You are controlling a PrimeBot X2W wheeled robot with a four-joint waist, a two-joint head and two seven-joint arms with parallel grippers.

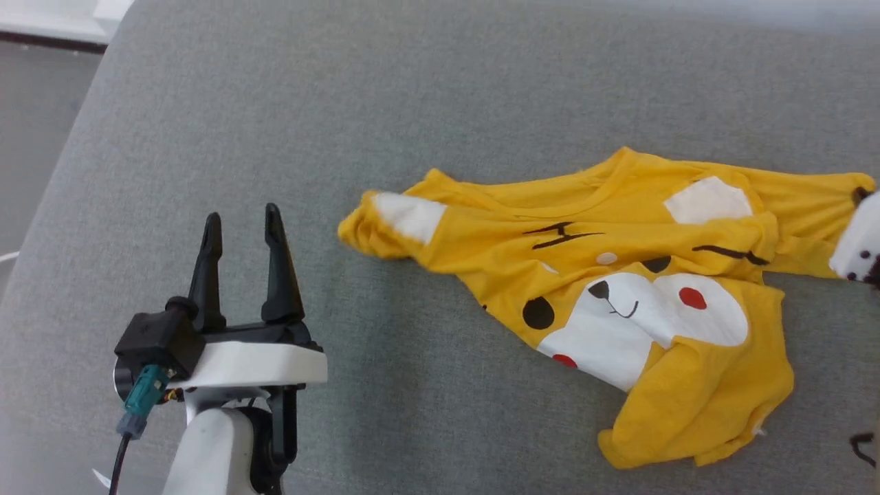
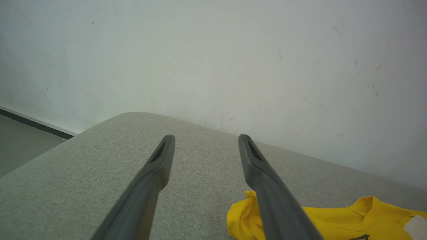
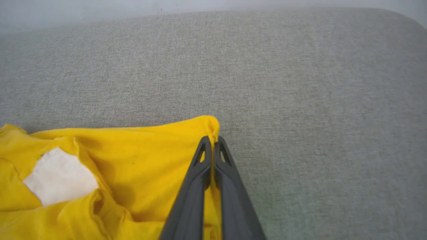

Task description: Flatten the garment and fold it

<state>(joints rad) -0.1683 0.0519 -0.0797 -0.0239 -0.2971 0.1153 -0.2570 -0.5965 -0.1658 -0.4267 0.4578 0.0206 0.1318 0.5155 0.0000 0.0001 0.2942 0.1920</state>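
Observation:
The garment [image 1: 619, 275] is a yellow T-shirt with a cartoon face, white patches, red dots and black stripes. It lies crumpled on the right half of the grey cushion. Its lower part is folded over itself. My left gripper [image 1: 242, 214] hovers open to the left of the shirt with nothing between its fingers. In the left wrist view the left gripper [image 2: 206, 138] is wide apart, with a sleeve of the garment [image 2: 333, 220] just beside the right finger. My right gripper [image 3: 212, 140] is shut on a yellow edge of the garment [image 3: 116, 173]. In the head view the right gripper [image 1: 861, 196] pinches the shirt's far right corner.
The grey fabric cushion [image 1: 440, 103] stretches wide behind and left of the shirt. Its rounded left edge drops to the floor [image 1: 34, 137]. A pale wall [image 2: 233, 50] rises right behind the cushion.

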